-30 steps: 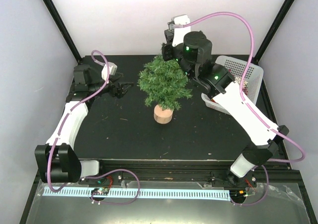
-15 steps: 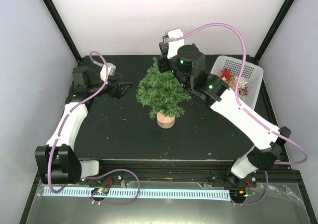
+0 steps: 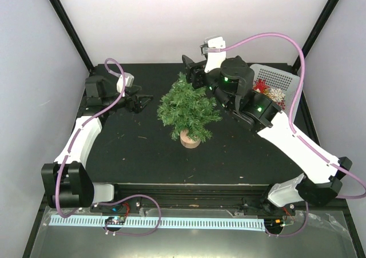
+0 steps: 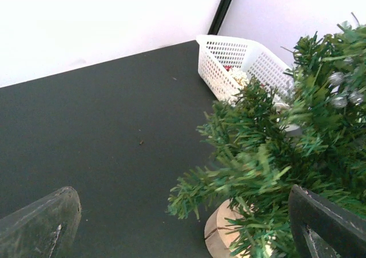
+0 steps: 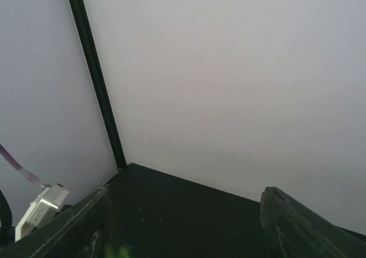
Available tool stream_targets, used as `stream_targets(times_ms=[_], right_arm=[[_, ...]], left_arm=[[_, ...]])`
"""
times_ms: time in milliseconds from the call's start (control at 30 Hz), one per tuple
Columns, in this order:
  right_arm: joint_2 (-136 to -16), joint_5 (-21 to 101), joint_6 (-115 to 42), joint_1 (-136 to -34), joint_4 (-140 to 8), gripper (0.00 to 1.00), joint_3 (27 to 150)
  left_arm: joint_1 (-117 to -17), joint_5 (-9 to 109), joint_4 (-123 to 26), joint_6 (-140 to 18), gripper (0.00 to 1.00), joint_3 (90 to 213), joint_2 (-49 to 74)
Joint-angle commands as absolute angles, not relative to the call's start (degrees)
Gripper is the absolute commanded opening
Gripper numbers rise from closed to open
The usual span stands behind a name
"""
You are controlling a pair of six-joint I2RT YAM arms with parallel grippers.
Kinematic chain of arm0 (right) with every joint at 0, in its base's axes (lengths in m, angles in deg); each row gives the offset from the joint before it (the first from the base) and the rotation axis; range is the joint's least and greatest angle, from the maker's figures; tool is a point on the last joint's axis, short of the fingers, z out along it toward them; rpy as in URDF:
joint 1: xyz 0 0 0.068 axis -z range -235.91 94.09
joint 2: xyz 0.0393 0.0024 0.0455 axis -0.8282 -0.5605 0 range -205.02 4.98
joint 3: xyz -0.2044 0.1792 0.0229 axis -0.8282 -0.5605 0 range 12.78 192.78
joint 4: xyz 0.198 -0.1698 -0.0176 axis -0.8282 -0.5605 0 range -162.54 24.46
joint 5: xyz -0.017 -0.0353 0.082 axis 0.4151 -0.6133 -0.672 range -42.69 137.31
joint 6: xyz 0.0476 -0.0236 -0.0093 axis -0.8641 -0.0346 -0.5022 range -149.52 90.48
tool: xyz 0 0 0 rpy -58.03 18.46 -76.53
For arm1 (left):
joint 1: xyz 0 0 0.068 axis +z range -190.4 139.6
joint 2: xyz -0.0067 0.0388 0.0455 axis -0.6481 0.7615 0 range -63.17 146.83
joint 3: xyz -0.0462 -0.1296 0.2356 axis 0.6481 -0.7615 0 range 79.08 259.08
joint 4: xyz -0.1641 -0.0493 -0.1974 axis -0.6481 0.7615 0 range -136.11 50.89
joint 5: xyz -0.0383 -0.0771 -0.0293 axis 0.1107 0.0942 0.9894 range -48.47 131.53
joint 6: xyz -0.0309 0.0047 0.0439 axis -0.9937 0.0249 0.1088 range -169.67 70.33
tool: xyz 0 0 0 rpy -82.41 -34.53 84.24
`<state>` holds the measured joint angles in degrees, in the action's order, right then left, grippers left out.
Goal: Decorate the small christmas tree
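Overhead view: a small christmas tree, dark green, bristly and cone-shaped, stands on a round light wooden stump near the centre of a matte black worktop. The left claw hovers just left of the branches w/o touching them, fingers spread, holding nothing. The right claw hangs at the tree's tip, on its far side; can't tell from above whether it touches the needles. Far right, partly behind the right arm, sits a white perforated plastic basket w/ red and whitish ornaments inside.

Left wrist view: two dark fingers sit wide apart at the bottom corners. The tree and stump fill the right half, and small silver balls show among the upper-right branches. The basket lies beyond.

Right wrist view: the right claw is released too, its dark fingers well apart. It faces a pale wall and a black corner post. A green speck by one finger is too small to identify.
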<state>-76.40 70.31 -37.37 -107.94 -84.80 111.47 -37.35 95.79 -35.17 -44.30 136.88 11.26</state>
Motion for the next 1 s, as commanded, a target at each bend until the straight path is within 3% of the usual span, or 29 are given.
stream_targets(times_ms=[0, 300, 400, 500, 633, 967], right_arm=[[-74.4, 70.7, -38.1, -108.2, -84.5, 0.72, 114.0], [-71.7, 88.9, -38.9, -107.3, -88.9, 0.82, 117.3], [-73.2, 91.1, -47.0, -100.7, -99.0, 0.82, 118.5], [-75.1, 81.6, -59.2, -86.9, -110.1, 0.82, 115.7], [-76.2, 64.5, -65.4, -72.9, -108.1, 0.81, 101.3], [-86.3, 57.9, -67.8, -70.2, -102.2, 0.74, 85.4]], left_arm=[[-36.9, 97.3, -35.9, -44.4, 0.99, 137.3, 11.5], [-36.6, 96.2, -34.4, -42.1, 0.99, 137.8, 10.6], [-36.0, 95.1, -34.5, -42.0, 0.99, 138.0, 9.0], [-35.1, 94.1, -34.9, -44.5, 0.99, 138.9, 8.5], [-33.8, 93.9, -33.9, -46.4, 0.99, 140.2, 9.4], [-33.0, 97.9, -27.4, -39.4, 0.99, 141.0, 12.0]])
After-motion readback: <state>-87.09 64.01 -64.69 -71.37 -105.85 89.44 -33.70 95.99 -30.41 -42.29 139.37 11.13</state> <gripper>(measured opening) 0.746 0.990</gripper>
